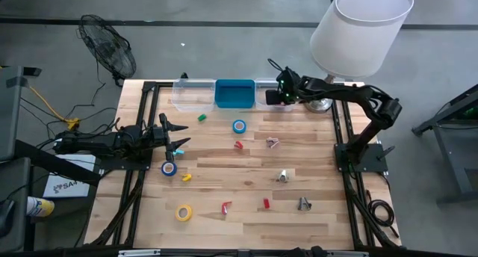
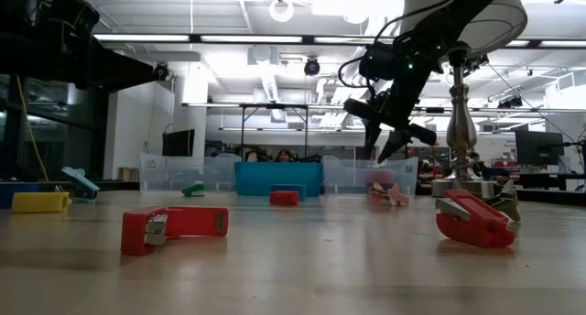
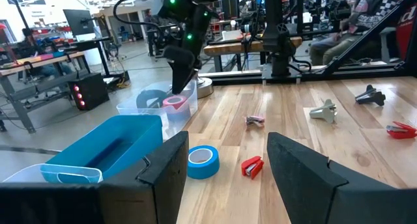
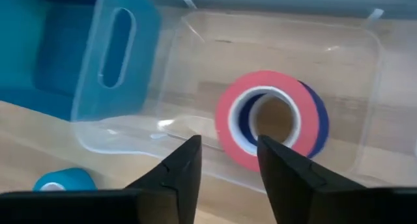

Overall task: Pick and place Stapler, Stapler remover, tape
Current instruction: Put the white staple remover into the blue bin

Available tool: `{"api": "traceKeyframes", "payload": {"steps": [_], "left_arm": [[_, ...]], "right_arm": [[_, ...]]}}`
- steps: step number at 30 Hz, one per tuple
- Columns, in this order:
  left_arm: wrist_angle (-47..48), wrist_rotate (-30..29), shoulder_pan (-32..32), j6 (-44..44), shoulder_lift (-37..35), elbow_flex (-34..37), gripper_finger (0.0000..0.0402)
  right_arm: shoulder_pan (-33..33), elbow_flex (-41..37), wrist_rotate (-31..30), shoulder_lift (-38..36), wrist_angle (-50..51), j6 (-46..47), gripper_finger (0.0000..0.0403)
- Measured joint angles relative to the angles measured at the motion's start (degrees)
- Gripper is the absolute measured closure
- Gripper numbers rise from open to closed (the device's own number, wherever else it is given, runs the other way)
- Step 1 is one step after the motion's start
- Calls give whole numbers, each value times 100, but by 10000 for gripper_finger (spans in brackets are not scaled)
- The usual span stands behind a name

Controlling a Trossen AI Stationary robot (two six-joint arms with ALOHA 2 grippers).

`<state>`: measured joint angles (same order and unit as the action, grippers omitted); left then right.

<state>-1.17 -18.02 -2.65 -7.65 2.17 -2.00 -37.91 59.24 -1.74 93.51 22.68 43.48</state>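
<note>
Hovering over the clear bin (image 4: 365, 87), your right gripper (image 4: 228, 162) stands part-open, empty; the pink tape (image 4: 260, 120) lies inside. Tape's light, stiff: pinch through the ring.

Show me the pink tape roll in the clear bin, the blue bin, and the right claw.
pink tape roll (image 4: 229, 129), right wrist view, its pink face.
blue bin (image 1: 234, 93), high view, its floor.
right claw (image 4: 228, 160), right wrist view, between its fingertips.
</note>
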Motion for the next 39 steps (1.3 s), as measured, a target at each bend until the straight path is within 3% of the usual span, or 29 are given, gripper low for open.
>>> {"api": "traceKeyframes", "payload": {"steps": [11, 20, 27, 34, 39], "left_arm": [[0, 0, 1, -1, -1, 0, 197], [1, 0, 1, 1, 0, -2, 197], [0, 0, 0, -1, 0, -2, 197], [2, 0, -1, -1, 0, 0, 197], [0, 0, -1, 1, -1, -1, 197]], "right_arm": [[290, 0, 305, -501, -15, -37, 247], [1044, 0, 543, -1018, 1504, 167, 262], [1811, -2, 957, -1158, 3009, 937, 263], [2686, -17, 296, -1158, 3338, 1959, 253], [3282, -17, 177, -1156, 3374, 2904, 214]]}}
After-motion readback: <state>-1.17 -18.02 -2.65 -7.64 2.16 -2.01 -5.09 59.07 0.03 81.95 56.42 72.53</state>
